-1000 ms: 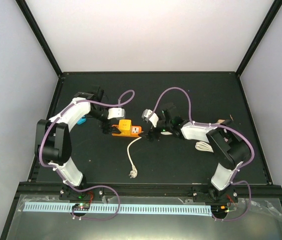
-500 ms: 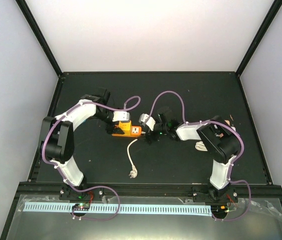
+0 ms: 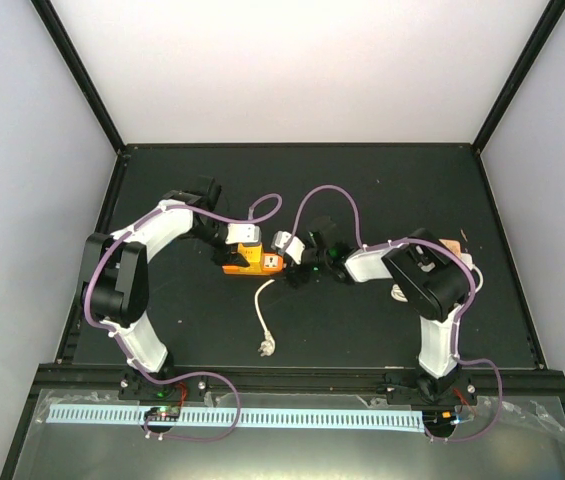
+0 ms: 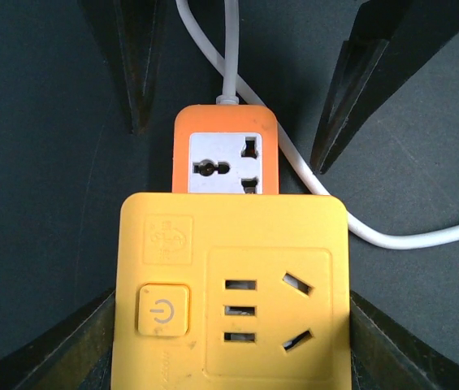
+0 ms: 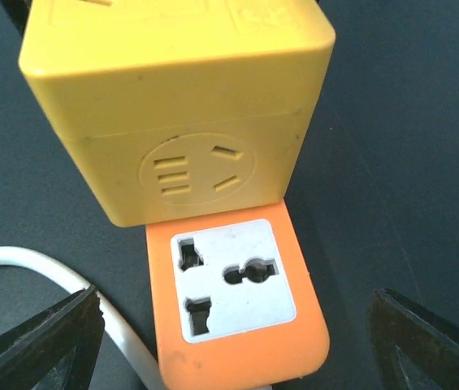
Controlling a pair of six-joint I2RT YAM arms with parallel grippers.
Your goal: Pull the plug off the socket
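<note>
An orange socket strip (image 3: 267,263) lies mid-table with a yellow cube plug (image 3: 245,258) seated in it. In the left wrist view the yellow plug (image 4: 233,284) fills the space between my left gripper's fingers (image 4: 67,345), which press on both its sides; the left gripper (image 4: 233,341) is shut on it. The socket's free outlet (image 4: 225,166) shows beyond it. My right gripper (image 5: 233,341) is open, its fingers (image 5: 34,341) standing apart on either side of the socket's end (image 5: 233,309), not touching. The yellow plug (image 5: 172,106) is just ahead of it.
The socket's white cable (image 3: 260,305) runs toward the near edge and ends in a white plug (image 3: 265,347). It also shows in the left wrist view (image 4: 231,49) and the right wrist view (image 5: 18,264). A white coil (image 3: 402,292) lies right of the right arm.
My left gripper came in onto the yellow plug. My right gripper came down toward the table until it straddled the socket's end. The socket shifted slightly.
</note>
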